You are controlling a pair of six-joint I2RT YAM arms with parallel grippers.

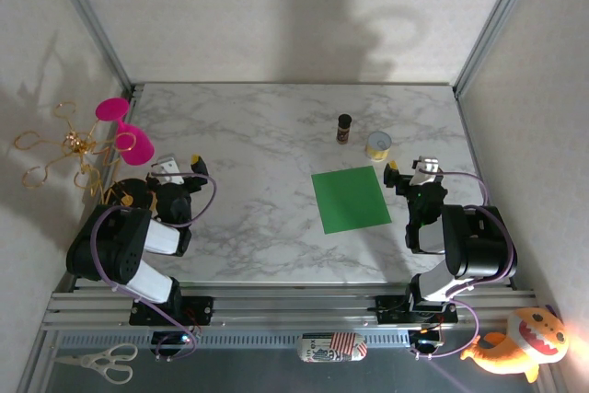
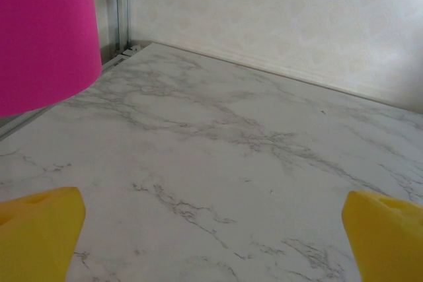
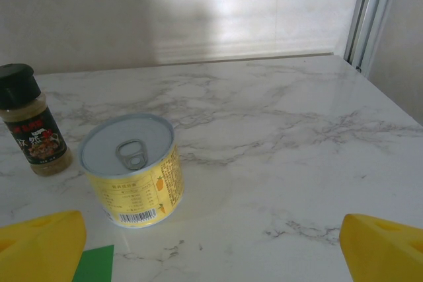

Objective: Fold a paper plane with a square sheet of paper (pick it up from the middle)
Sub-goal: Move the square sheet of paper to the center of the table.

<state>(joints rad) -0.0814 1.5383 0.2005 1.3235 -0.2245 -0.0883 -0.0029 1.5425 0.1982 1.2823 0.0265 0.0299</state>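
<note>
Yellow fingertips (image 3: 39, 242) of the right gripper (image 3: 211, 255) sit far apart at the bottom of its wrist view, so that claw is wide open and holds nothing. Just past them stands a small yellow tin can with a pull ring (image 3: 132, 176). Beside the can is a little spice jar with a black lid (image 3: 33, 130). The flat square sheet of bright green paper (image 1: 350, 199) lies on the white marble table (image 1: 248, 135), just beside the right gripper, on its left. The left gripper (image 2: 211, 242) is wide open too and empty, near a big pink plastic cup (image 2: 39, 24).
</note>
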